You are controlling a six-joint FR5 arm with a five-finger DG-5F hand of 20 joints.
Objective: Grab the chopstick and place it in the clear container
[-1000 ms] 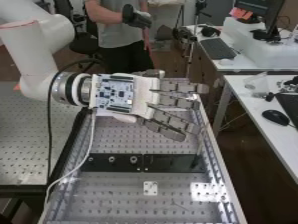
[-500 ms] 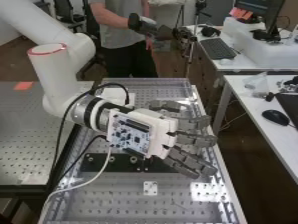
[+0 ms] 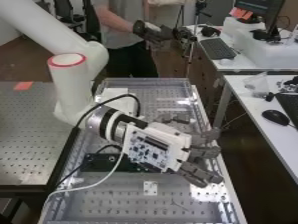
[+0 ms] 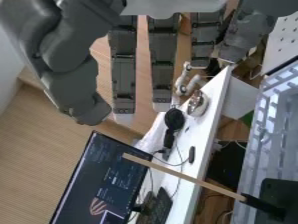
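the hand (image 3: 179, 148) is open: its fingers (image 4: 124, 65) are extended and grip nothing. it is located over the right part of the perforated surface (image 3: 120, 202), its fingertips toward the right edge. the wooden chopstick (image 4: 179, 175) is ahead of the fingers, apart from them, with one end at a black socket (image 4: 263, 206) by the surface. the black mounting plate (image 3: 100, 163) crosses the surface on the near side of the arm (image 3: 76, 87). clear walls (image 3: 143, 80) stand at the far end; whether they belong to the target container cannot be confirmed. the task is judged to be at the approach stage, with grasp and transfer outstanding. caution: if the fingers close before the chopstick is between them and the thumb, the grip will miss. a sideways approach may let a fingertip knock the thin shaft over or lever it against the socket. a pull off the shaft's axis may bind the seated end and cause slip. the loose white cable (image 3: 100, 182) may snag on the mounting plate if the arm swings wide.
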